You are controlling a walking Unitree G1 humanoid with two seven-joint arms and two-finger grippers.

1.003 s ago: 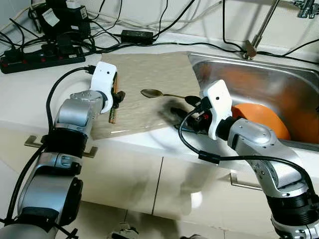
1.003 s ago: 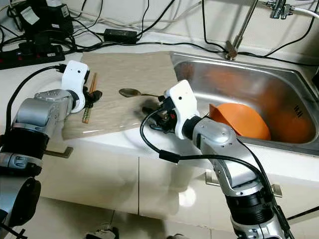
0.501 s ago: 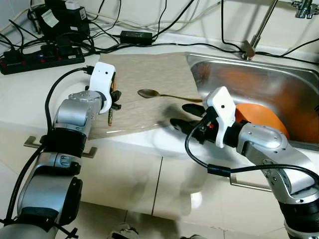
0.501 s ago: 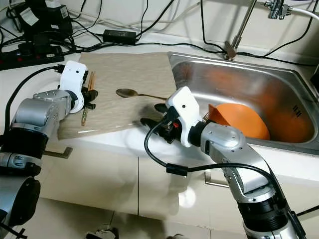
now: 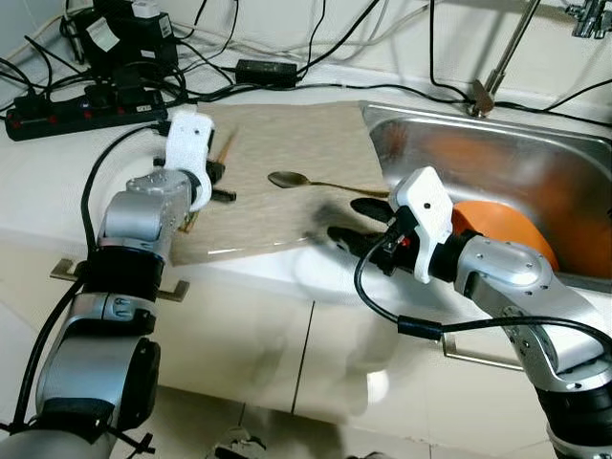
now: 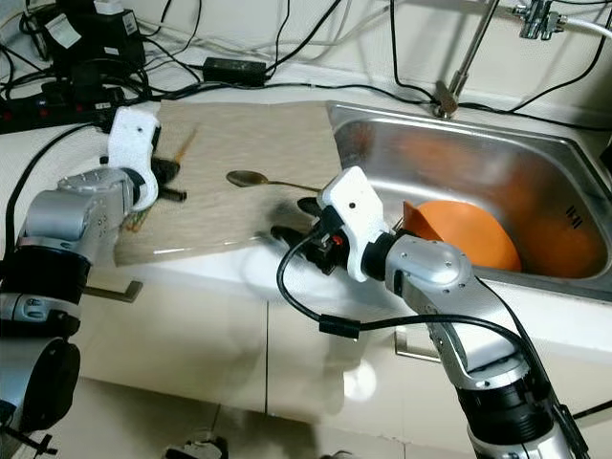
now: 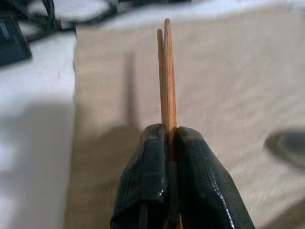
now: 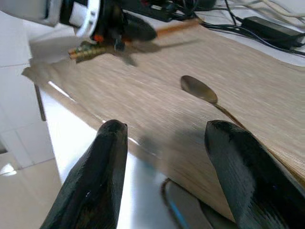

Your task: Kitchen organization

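A white counter [image 5: 57,182] carries a beige mat [image 5: 287,153], a power strip [image 5: 76,103] and cables [image 5: 316,81].

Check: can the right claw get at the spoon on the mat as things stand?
Probably yes. The right claw is open at the mat's near edge, the spoon lies bare just beyond, nothing between them.

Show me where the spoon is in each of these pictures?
Left eye view: spoon mid-mat, bowl end leftward.
Right eye view: spoon on the mat, left of the sink.
Left wrist view: blurred bowl at the edge, probably.
Right wrist view: bowl centre.
Shared landmark: mat.
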